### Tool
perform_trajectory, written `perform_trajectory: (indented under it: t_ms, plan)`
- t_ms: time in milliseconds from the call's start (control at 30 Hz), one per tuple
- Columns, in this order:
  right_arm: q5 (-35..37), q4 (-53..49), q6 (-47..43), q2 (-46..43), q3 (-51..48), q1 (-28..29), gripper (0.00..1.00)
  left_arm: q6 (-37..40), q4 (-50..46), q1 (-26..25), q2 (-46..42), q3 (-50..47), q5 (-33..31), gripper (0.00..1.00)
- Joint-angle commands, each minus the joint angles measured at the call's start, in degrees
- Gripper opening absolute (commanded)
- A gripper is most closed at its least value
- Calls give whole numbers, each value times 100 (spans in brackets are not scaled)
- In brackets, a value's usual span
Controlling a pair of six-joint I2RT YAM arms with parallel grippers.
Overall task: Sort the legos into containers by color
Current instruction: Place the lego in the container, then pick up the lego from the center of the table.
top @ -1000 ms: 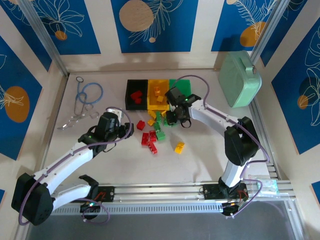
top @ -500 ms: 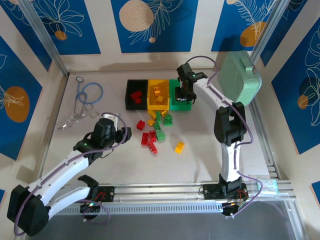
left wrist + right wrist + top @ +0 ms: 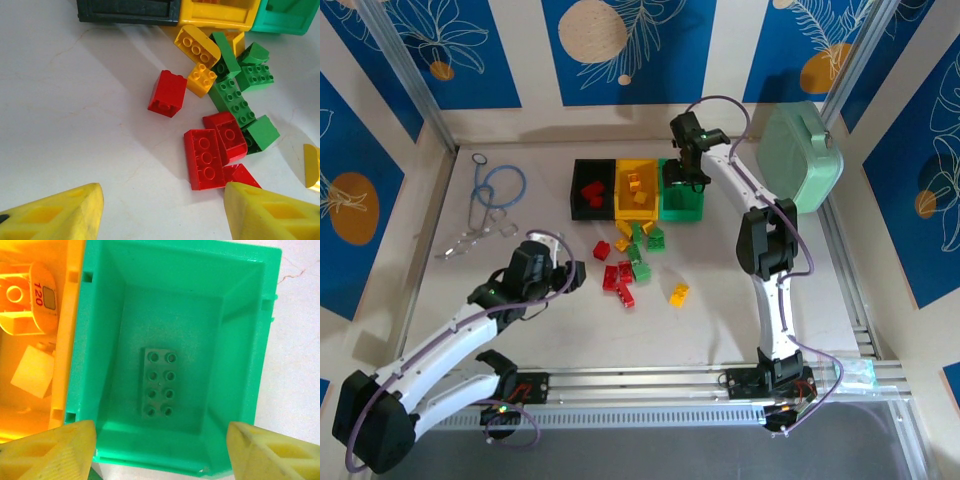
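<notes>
Legos (image 3: 623,277): loose cluster of red, green and yellow bricks on the white desk (image 3: 520,330), just in front of the containers. One yellow brick (image 3: 678,294) lies a little apart on the near side.

Sorted so far: red bricks in the black bin (image 3: 573,203), yellow bricks in the yellow bin (image 3: 638,214), and one green two-by-four brick (image 3: 160,384) lying flat, studs up, on the floor of the green bin (image 3: 250,330).

Containers: three bins side by side and touching, black on the left, yellow in the middle, green on the right.

Right pincer (image 3: 160,442): directly above the green bin, jaws apart, nothing between them.

Left pincer (image 3: 162,212): above bare desk beside the loose cluster, jaws apart and empty. The nearest red bricks (image 3: 205,160) are just ahead of it.

Mint-green case (image 3: 802,158): at the far right, against the frame.
</notes>
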Motion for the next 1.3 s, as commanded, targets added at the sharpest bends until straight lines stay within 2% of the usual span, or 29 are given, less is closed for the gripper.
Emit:
perform_trajectory:
  t_ms: [0, 333, 700, 1000, 1267]
  plan:
    - [24, 66, -60, -546, -473, 184, 70, 74, -17, -65, 139, 145, 217, 65]
    - [-524, 1173, 353, -2389, -3027, 680, 70, -54, 490, -87, 1169, 521, 673, 67]
    - [-698, 1777, 917, -3986, -5299, 762, 70, 371, 482, 81, 3232, 1764, 660, 67]
    - [-843, 2171, 1287, -4646, -6487, 753, 71, 521, 281, 110, 4292, 2503, 540, 66]
    - [-1052, 2405, 1528, -5024, -7030, 779, 70, 524, 94, 119, 4802, 2769, 237, 64]
